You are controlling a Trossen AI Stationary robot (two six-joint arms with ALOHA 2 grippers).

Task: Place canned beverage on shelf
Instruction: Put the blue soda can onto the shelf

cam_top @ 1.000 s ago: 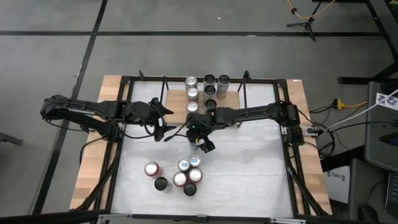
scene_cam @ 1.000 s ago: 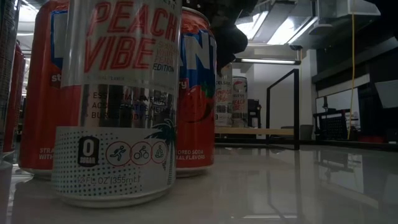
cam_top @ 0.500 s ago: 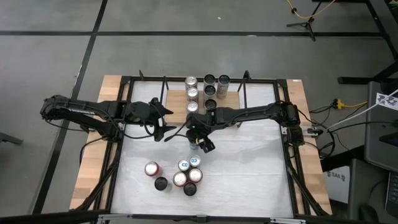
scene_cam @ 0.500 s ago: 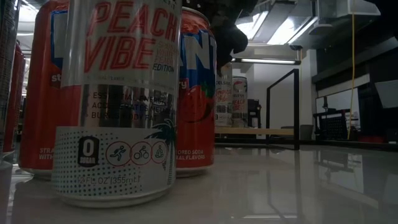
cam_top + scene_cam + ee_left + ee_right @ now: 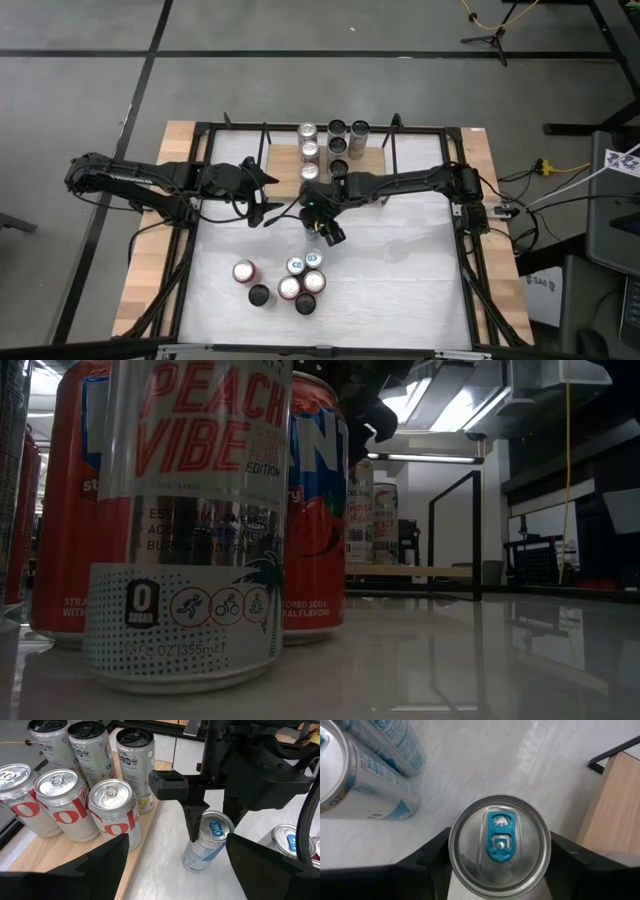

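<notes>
- Right wrist view: my right gripper (image 5: 498,870) brackets the upright silver, blue-tabbed can (image 5: 499,845), jaws part-open, contact unclear.
- Light-wood shelf (image 5: 345,160) lies beyond it (left gripper (image 5: 262,195) waits open).

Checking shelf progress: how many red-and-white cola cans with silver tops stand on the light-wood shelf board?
3 red-and-white cola cans, side by side along the light-wood shelf board: outer can, middle can, inner can nearest the white table. Others may be hidden.

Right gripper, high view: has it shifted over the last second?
No. The right gripper sits at the same spot just in front of the shelf, over the blue-tabbed can, as before.
</notes>
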